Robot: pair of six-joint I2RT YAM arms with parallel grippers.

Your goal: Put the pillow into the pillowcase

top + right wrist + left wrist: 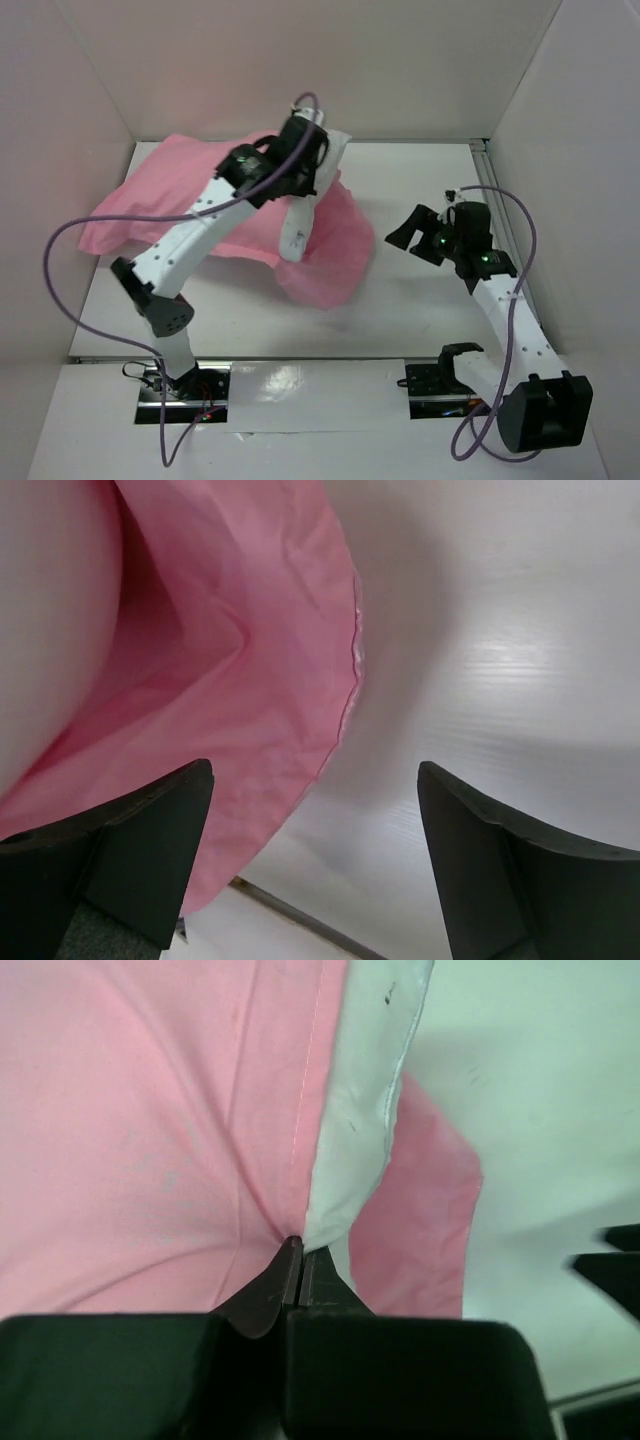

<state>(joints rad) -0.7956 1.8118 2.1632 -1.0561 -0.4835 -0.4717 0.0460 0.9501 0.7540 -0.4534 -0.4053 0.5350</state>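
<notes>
While left gripper [297, 1256] clamps pillowcase [150, 1140] edge — pillow [365, 1080] alongside.

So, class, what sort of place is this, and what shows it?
Probably a robot lab cell: white panels enclose a white table, with a left arm and right arm bolted at its near edge, pillow and pink pillowcase on it.

White table [420, 310], white enclosure walls [350, 70]

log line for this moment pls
left gripper: shut on pillowcase at pillow edge | right gripper: open, empty, beside pillowcase | pillow: partly exposed
</notes>
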